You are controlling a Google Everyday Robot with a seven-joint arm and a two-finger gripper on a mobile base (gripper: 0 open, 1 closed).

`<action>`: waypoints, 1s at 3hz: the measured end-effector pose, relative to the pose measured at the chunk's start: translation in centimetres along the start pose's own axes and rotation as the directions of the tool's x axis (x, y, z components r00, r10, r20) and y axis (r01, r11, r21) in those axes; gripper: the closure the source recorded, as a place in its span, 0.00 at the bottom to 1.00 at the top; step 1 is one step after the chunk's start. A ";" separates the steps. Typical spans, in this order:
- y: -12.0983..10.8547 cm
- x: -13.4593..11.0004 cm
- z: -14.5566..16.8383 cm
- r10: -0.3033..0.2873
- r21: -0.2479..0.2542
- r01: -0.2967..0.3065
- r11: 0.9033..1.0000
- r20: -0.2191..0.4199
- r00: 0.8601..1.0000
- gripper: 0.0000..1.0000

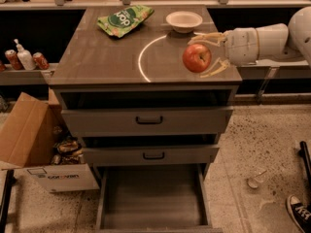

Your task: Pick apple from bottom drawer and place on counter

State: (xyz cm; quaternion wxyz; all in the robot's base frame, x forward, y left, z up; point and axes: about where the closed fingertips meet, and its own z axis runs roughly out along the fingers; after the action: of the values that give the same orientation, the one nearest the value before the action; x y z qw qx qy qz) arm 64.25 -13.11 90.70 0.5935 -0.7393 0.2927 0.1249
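Over right front of counter (104,57): gripper (199,57) clenched on apple (196,58), pale fingers (209,35) above and below it, arm reaching in from right. Cannot tell whether apple touches the surface. Is just right of white arc (141,57), near bowl (184,21) behind it, well apart from green bag (125,19) at rear left. Below, bottom drawer (150,200) stands pulled far out; upper two drawers stand slightly ajar. Left of cabinet, cardboard box (29,135) on floor, cans (39,60) on side shelf. At lower right edge, shoe (299,210).
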 end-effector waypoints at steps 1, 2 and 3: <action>-0.4 0.3 0.6 0.022 0.000 -0.022 1.000 0.002 1.000 1.00; -2.7 0.9 1.4 0.118 0.059 -0.120 0.991 0.042 0.992 1.00; -4.0 1.5 2.0 0.234 0.084 -0.238 0.968 0.054 0.971 1.00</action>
State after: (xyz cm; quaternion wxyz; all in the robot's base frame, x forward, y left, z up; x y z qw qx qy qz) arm 68.10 -11.18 92.59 0.6134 -0.6688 0.3709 0.1973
